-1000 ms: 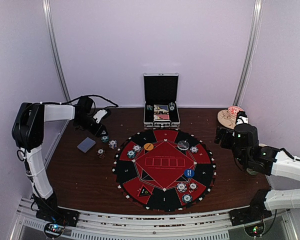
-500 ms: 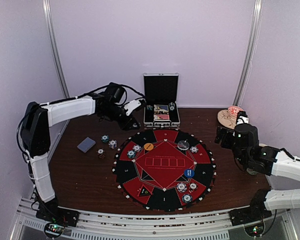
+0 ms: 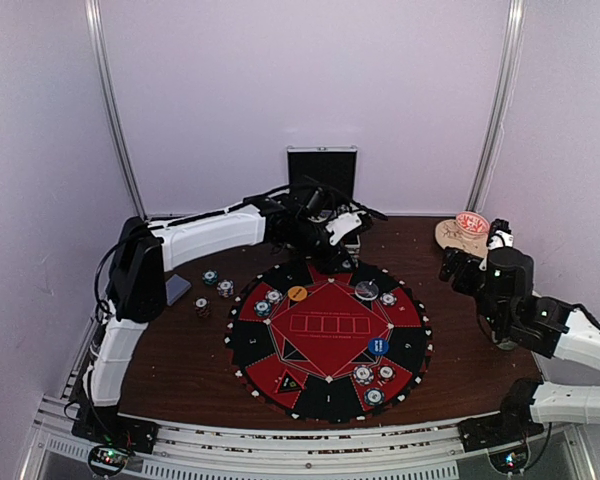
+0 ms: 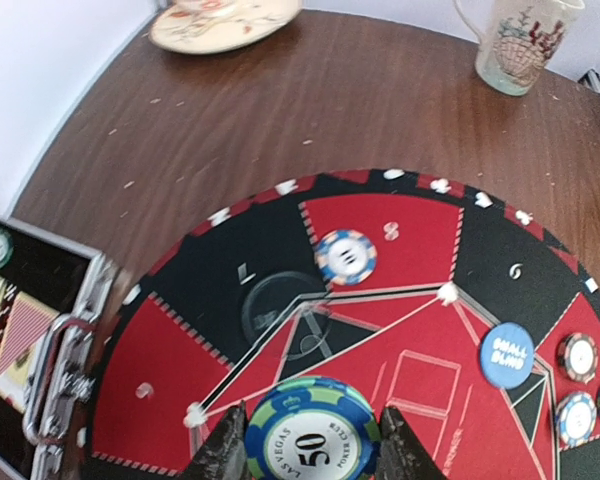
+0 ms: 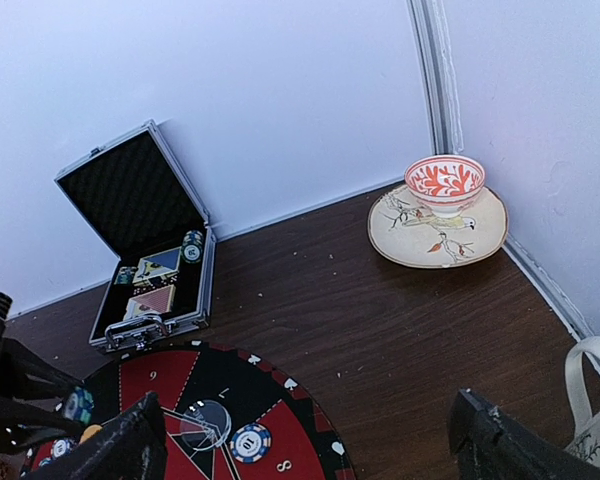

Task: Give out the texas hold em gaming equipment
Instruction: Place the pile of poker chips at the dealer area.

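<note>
My left gripper [image 4: 313,448] is shut on a blue-and-green poker chip [image 4: 313,435] marked 50, held edge to edge well above the far side of the round red-and-black mat [image 3: 325,300]. In the top view that gripper [image 3: 345,258] hangs at the mat's back rim, in front of the case [image 3: 323,172]. On the mat lie a blue-white chip [image 4: 345,257], a clear disc [image 4: 280,305], a blue marker disc [image 4: 506,354], an orange disc [image 3: 297,294] and several more chips. Three chips [image 3: 218,284] and a grey card deck [image 3: 177,289] lie left of the mat. My right gripper [image 3: 456,266] stands open and empty.
The open metal case [image 5: 150,260] with cards and chips stands at the back. A tan dish [image 5: 438,235] carrying a red-white bowl [image 5: 444,182] sits at the back right corner. A patterned mug [image 4: 520,40] stands near the right arm. White walls close in the table.
My left arm has swung from the loose chips at the left across to the mat's back rim, carrying a chip. The right arm has shifted slightly right.
</note>
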Robot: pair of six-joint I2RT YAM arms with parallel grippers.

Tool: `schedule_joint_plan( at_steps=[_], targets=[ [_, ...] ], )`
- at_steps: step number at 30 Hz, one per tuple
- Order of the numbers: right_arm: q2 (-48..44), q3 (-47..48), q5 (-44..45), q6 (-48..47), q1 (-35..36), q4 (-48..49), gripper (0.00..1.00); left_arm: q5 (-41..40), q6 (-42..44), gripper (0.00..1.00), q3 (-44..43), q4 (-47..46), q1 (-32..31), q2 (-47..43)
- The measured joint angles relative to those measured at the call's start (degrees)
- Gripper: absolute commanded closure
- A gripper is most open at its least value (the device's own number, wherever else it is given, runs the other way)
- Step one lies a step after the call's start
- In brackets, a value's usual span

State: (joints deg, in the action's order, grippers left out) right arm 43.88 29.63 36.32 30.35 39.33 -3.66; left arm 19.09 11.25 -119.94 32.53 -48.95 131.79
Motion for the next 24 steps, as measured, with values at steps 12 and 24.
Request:
schedule_joint_plan(
  at_steps=[12,24],
  targets=[
    [-4.7,-0.2,0.0,1.2,0.0,-0.3,0.0,-1.0,0.6,0.87,-12.6,-3.8,-9.7,13.2],
    [-5.7,-0.5,-0.3,1.4,0.0,-0.4,0.0,-1.4,0.7,0.87,-24.8,-4.0,-9.4,25.5]
  ],
)
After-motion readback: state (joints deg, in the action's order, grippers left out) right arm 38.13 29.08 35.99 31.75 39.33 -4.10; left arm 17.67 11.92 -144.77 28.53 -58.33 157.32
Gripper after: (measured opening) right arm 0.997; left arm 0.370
